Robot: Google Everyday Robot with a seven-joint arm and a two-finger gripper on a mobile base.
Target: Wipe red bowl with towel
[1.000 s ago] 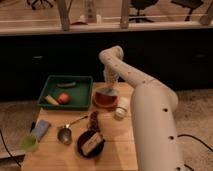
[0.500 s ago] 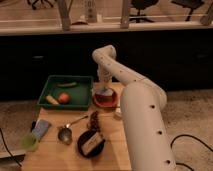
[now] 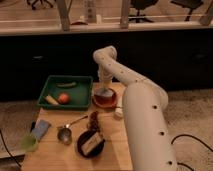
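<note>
The red bowl [image 3: 106, 102] sits upright, mouth up, at the middle of the frame on the wooden table [image 3: 55, 157], just right of the one green tray [image 3: 47, 89]. The gripper [image 3: 104, 89] hangs straight down into it, over the towel [image 3: 104, 94], a pale patch. I cannot tell its grip. At lower left are one black bowl [image 3: 82, 143], one metal cup [image 3: 65, 135] and one blue cloth [image 3: 41, 128].
</note>
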